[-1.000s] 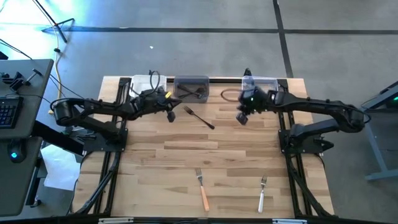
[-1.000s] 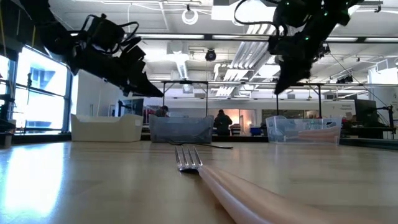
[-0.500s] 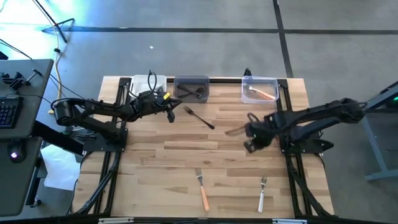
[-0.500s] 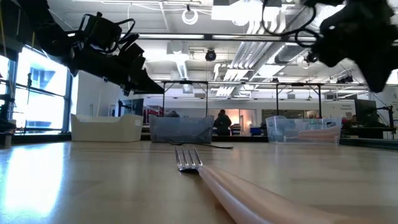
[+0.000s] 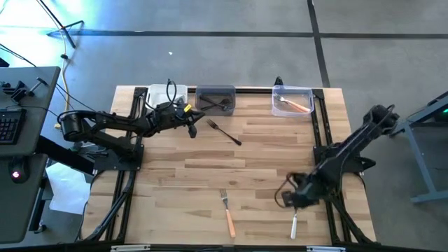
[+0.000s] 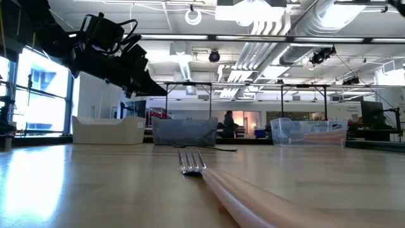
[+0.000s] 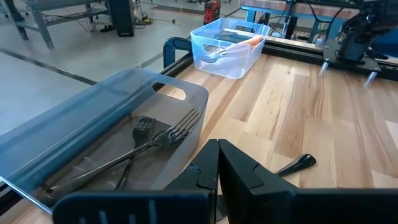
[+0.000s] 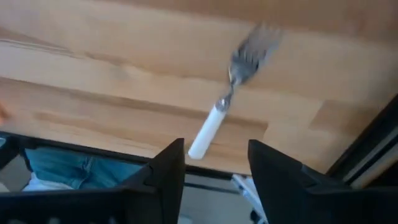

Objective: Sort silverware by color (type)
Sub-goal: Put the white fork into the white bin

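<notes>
Three forks lie flat on the table. A black fork [image 5: 224,131] is near the far side. An orange-handled fork [image 5: 227,213] and a white-handled fork [image 5: 295,218] are near the front edge. My right gripper [image 5: 290,199] hangs open just above the white fork [image 8: 222,115], pointing steeply down, with nothing between its fingers. My left gripper [image 5: 193,127] is shut and hovers beside the black fork's tine end, in front of the grey bin [image 5: 215,99]. The black fork's handle end [image 7: 298,163] shows past its fingers [image 7: 217,171].
Three bins stand along the far edge. The white bin [image 5: 168,94] is on the left. The grey bin [image 7: 93,118] in the middle holds black forks [image 7: 146,142]. The clear bin [image 5: 292,100] on the right holds orange-handled forks. Bare wood lies between the forks.
My right gripper has swung from the clear bin at the far edge toward the table's near edge and slightly down. It turned about as it went, now hangs over the white fork, and has left the low view. The forks on the table have not moved.
</notes>
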### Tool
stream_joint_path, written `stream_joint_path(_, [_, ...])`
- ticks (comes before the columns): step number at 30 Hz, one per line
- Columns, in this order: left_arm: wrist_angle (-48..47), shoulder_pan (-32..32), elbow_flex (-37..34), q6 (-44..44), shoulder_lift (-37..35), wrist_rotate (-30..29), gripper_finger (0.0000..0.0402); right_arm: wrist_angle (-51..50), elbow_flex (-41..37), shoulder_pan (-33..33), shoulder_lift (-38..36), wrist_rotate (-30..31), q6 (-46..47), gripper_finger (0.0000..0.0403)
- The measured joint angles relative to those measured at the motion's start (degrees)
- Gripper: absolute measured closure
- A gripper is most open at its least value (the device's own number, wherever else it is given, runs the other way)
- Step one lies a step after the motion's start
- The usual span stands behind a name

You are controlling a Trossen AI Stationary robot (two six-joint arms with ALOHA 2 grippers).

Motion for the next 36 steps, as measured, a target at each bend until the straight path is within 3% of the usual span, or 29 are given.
stream_joint_path(5, [-0.1,0.0,0.0,0.0,0.0,0.0,0.0401,6.8,0.0,4.2,6.1,-1.0,8.6,0.0230])
stream_joint_path(20, [-1.2,-0.6,0.0,-0.5,0.0,0.0,0.0399,11.9,-0.1,3.9,18.8,-2.5,8.2,0.0272])
stream_joint_path(28, [-4.4,-0.5,0.0,-0.5,0.0,0.0,0.0399,12.1,0.2,1.9,21.2,-2.2,1.4,0.0315])
stream_joint_path(36, [-4.0,0.7,-0.4,-0.4,-0.7,0.0,0.0399,11.3,0.4,-5.3,21.4,-2.9,-14.8,0.0379])
